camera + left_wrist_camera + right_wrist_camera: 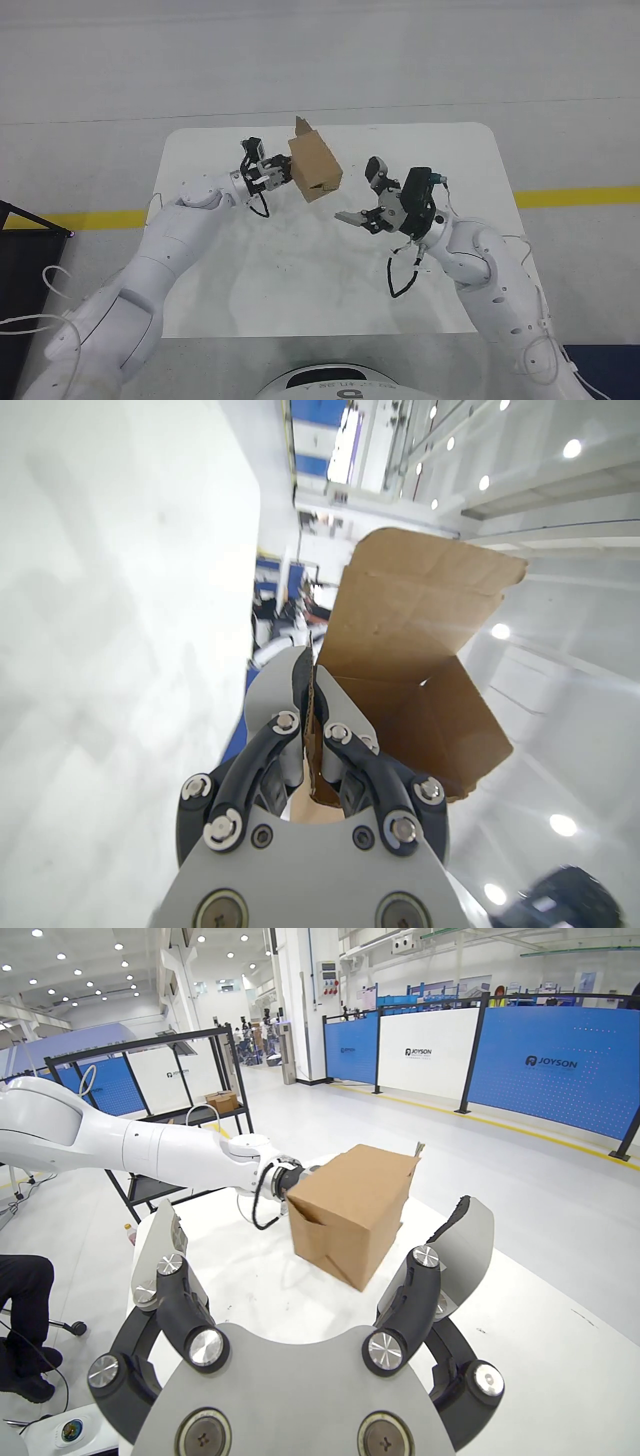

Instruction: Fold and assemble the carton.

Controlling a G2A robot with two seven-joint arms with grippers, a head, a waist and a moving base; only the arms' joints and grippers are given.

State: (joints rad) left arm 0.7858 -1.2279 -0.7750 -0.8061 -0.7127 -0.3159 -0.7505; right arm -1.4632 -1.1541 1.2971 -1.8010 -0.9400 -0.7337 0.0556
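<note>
A brown cardboard carton (314, 167) is held up above the white table (260, 290), tilted, with one flap sticking up at its far end. My left gripper (278, 171) is shut on a wall of the carton (400, 680), the cardboard edge pinched between its pads (303, 680). In the left wrist view the carton's open inside and a raised flap show. My right gripper (362, 203) stands open a short way from the carton (350, 1213), its fingers (465, 1238) spread wide with nothing between them.
The table's near half is bare white surface. A black rack (200, 1078) with small boxes stands beyond the table on the left arm's side. Blue fence panels (550, 1068) stand far behind. A yellow floor line (580, 196) runs past the table.
</note>
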